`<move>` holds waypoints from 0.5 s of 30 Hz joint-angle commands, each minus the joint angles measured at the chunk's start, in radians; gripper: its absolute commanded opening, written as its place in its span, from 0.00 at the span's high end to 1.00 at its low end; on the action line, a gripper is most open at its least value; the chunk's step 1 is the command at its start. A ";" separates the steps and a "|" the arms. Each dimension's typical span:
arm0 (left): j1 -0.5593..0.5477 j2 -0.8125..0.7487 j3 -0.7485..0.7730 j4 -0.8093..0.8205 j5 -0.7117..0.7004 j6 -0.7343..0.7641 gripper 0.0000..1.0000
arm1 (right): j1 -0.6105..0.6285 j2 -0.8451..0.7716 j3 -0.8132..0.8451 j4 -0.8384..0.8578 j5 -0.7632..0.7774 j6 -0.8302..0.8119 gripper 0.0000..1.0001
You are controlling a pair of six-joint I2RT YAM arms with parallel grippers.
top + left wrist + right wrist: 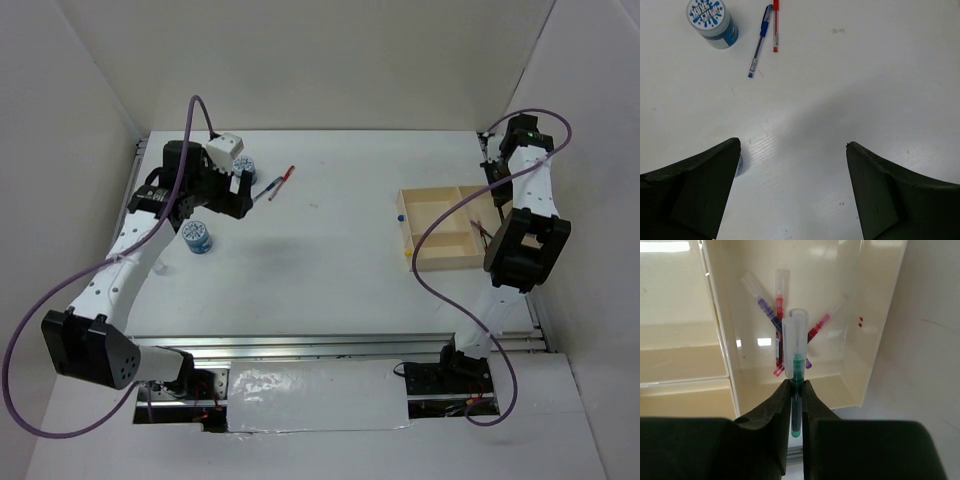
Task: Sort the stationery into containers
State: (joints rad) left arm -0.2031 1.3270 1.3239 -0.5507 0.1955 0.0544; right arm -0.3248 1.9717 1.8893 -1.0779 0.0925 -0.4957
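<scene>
**Green pen poised over the tray, 2 tubs and 2 pens loose on the counter**

The white counter [340, 260] carries the beige tray [432, 212] at 3 o'clock in the overhead view. The unsorted stationery lies well apart from it, at 10 o'clock.

The right gripper [796, 387] hangs over the back of the tray's right compartment. Its fingers are closed tight on a green pen [797, 371], held low on the barrel so the clear cap juts toward 12 o'clock over a compartment. 3 capped pens [779, 322], red and purple, already lie fanned there. The green pen's cap sits near the back wall, so I judge that releasing here could tip it over the rim or leave it propped on the pile.

The left gripper [792, 145] has its fingers spread wide and holds nothing.

1 blue-and-white tub [712, 20] stands at its 11 o'clock, and a second tub [198, 237] sits beside the left finger. Being round, either may roll away if knocked over.

A blue pen [760, 42] and a red pen [775, 25] are thin and touch at their upper ends. Pinching 1 could drag the other.
</scene>
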 commanded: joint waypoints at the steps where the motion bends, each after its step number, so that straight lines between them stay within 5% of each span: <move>1: 0.011 0.041 0.015 0.035 -0.025 -0.080 0.01 | 0.006 0.052 0.008 0.064 0.050 0.037 0.83; 4: 0.019 0.078 0.018 0.061 0.011 -0.067 0.01 | 0.003 0.065 -0.009 0.108 0.070 0.045 0.78; 9: 0.030 0.225 0.124 0.071 0.054 0.034 0.04 | 0.001 0.091 -0.024 0.122 0.076 0.059 0.55; 15: 0.051 0.466 0.308 0.052 0.133 0.105 0.37 | 0.006 0.043 -0.012 0.099 0.009 0.077 0.48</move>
State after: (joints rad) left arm -0.1608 1.7046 1.5478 -0.5179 0.2836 0.1108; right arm -0.3210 2.0647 1.8709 -1.0016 0.1379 -0.4427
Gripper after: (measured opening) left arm 0.670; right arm 0.514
